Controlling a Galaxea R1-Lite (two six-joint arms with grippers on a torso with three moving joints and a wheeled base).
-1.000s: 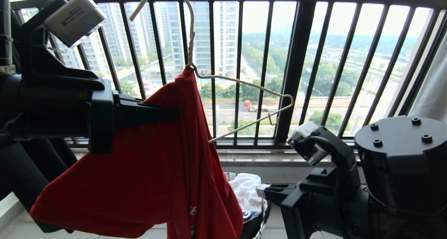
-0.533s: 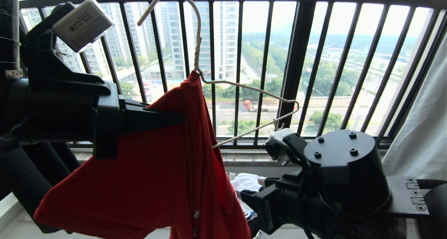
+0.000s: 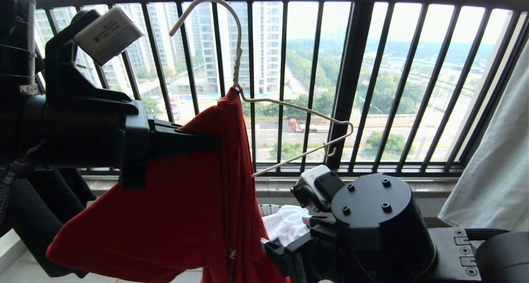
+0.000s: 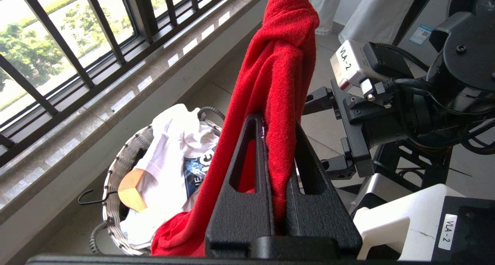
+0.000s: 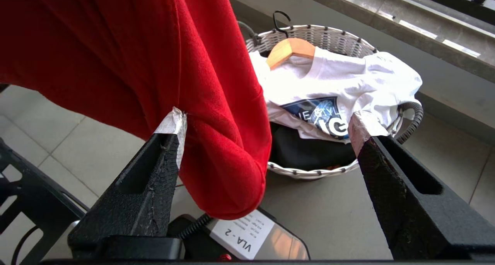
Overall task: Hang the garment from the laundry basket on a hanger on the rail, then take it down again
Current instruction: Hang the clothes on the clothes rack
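The red garment (image 3: 177,204) hangs bunched on the left half of the cream wire hanger (image 3: 297,109), high in front of the window bars. My left gripper (image 4: 276,122) is shut on a thick fold of the garment (image 4: 278,64) just below the hanger's neck. My right gripper (image 5: 267,120) is open, low beside the garment's hanging end (image 5: 216,153), which touches one fingertip (image 5: 174,122). The laundry basket (image 5: 321,31) stands on the floor just beyond, under the window sill. The rail is out of view.
A white shirt with blue print (image 5: 340,75), a wooden hanger (image 5: 288,50) and a black garment (image 5: 305,151) lie in the basket. Black window bars (image 3: 351,89) and a stone sill (image 4: 116,98) close the far side. A pale curtain (image 3: 496,163) hangs on the right.
My right arm has swung left and down, towards the hanging end of the garment. The left gripper, with garment and hanger, has drifted slightly right.
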